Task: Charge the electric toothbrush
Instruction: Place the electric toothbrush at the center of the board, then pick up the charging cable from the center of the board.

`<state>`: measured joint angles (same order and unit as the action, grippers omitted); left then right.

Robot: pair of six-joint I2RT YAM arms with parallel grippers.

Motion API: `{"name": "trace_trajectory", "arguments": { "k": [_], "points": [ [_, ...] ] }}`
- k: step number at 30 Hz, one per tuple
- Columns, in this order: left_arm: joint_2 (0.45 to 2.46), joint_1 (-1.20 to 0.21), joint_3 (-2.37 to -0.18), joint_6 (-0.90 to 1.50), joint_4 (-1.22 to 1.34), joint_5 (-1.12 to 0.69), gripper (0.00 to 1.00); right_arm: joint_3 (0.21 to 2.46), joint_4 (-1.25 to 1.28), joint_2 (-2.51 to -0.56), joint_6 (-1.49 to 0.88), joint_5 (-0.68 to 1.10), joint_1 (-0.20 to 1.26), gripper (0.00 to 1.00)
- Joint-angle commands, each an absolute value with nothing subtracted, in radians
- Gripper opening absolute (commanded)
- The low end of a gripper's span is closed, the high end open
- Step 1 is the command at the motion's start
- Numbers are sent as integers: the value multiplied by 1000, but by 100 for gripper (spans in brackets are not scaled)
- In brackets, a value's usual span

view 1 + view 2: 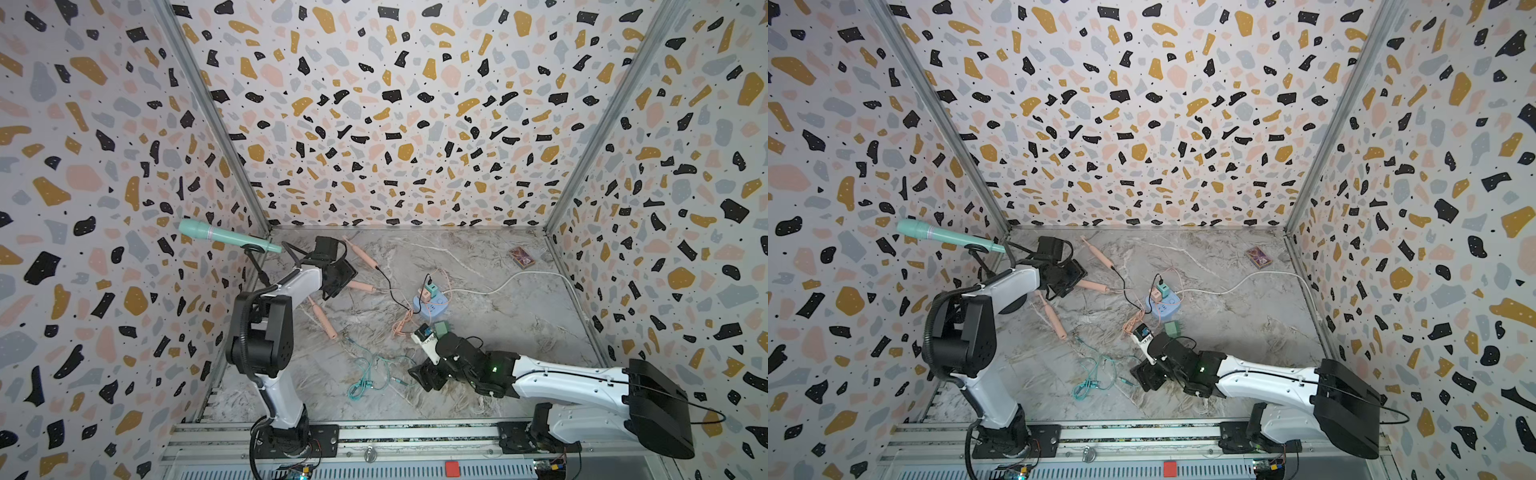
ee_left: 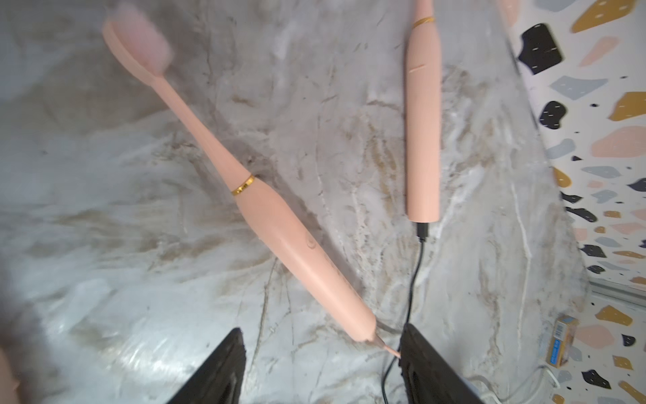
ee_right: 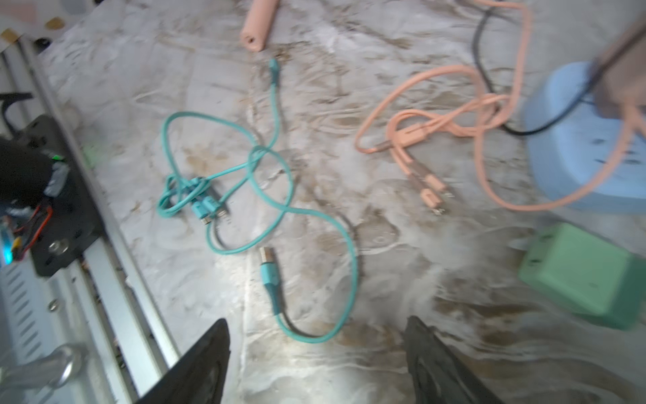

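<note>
Spread at left gripper (image 2: 323, 328), pink toothbrush (image 1: 361, 286) unheld at three o'clock; spread at right gripper (image 3: 318, 319), teal cable (image 1: 358, 388) at nine o'clock

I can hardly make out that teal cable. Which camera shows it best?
The right wrist view: the teal cable lies in the left and middle of the frame, loops and USB plug clear. Both top views show only a small tangle; the left wrist view misses it.

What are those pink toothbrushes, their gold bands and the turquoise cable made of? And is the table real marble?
Pink toothbrushes: probably moulded plastic, smooth matte, one even colour. Gold bands: shiny, metal or metallic plating. Turquoise cable: looks like a braided fabric sheath, dull; too blurred to be sure. Table: likely a marble-print sheet, since it shows creases and sheen.
</note>
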<state>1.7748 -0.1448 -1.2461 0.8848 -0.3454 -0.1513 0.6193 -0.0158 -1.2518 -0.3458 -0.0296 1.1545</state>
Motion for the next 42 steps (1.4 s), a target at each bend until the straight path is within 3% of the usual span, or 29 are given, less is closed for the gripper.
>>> {"name": "trace_trajectory", "arguments": {
  "k": [1,3,6,7,21,28,32,38,42],
  "points": [
    [1649,-141,-1249,848,-388,-124,70,643,20,-1304,-278,5,1168,76],
    [1588,-142,-1205,850,-381,-114,80,643,32,-1351,-259,6,1175,72],
    [1492,-143,-1128,861,-364,-104,82,671,28,-1433,-225,-34,1219,68],
    [1459,-146,-1101,868,-358,-97,100,677,29,-1458,-220,-73,1238,67],
    [1214,-148,-953,876,-366,-77,100,676,115,-1593,-208,-213,1275,50],
    [1153,-150,-878,940,-337,-117,100,702,75,-1662,-204,-218,1321,30],
    [1120,-171,-817,1004,-311,-173,100,704,49,-1657,-212,-233,1321,0],
    [1017,-356,-709,1156,-212,-187,100,726,9,-1517,-204,-208,1314,0],
    [882,-506,-565,1356,-42,-173,100,676,78,-1303,-210,-69,1223,0]
  ]
}}
